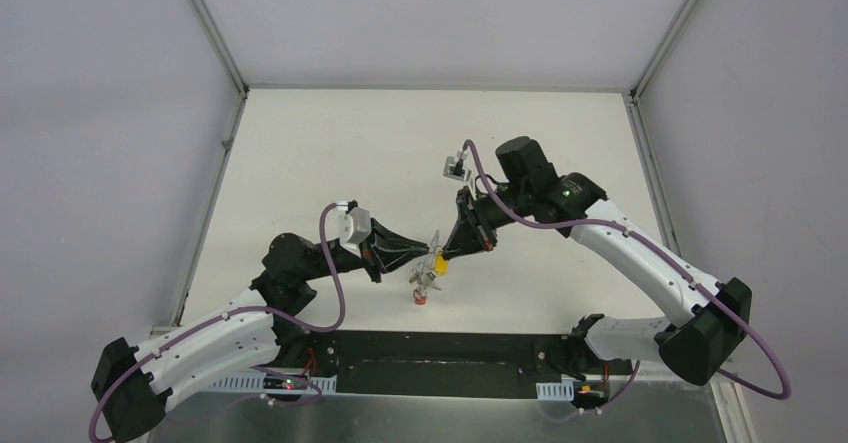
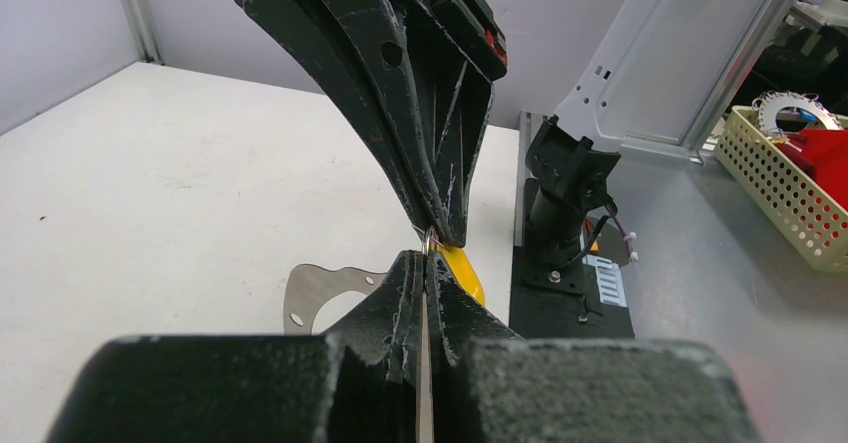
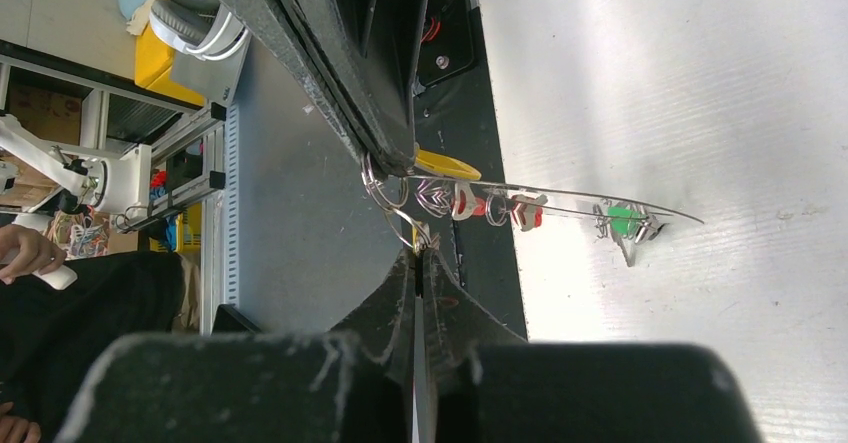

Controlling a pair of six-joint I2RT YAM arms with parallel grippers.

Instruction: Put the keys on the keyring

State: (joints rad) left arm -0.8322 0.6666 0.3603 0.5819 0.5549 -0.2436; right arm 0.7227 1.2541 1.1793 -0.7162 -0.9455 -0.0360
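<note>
A flat grey metal plate with a large opening, the keyring (image 3: 580, 201) hangs in the air above the white tabletop (image 1: 330, 143), between the two arms where they meet near the middle. The left end effector (image 1: 428, 253) has its fingers pressed together on one end of the plate, which runs away from it edge-on in the right wrist view. Several keys (image 3: 527, 213) hang from the plate: two with red tags (image 3: 465, 203), one with a green tag (image 3: 622, 217) farther out, and a yellow tag (image 3: 447, 167) right beside the left fingertips. The right end effector (image 3: 418, 258) comes in from the opposite side, tip almost touching the left's, and pinches a small ring (image 3: 410, 233) just beside the keyring's gripped end. From above, the keys dangle under the two tips.
</note>
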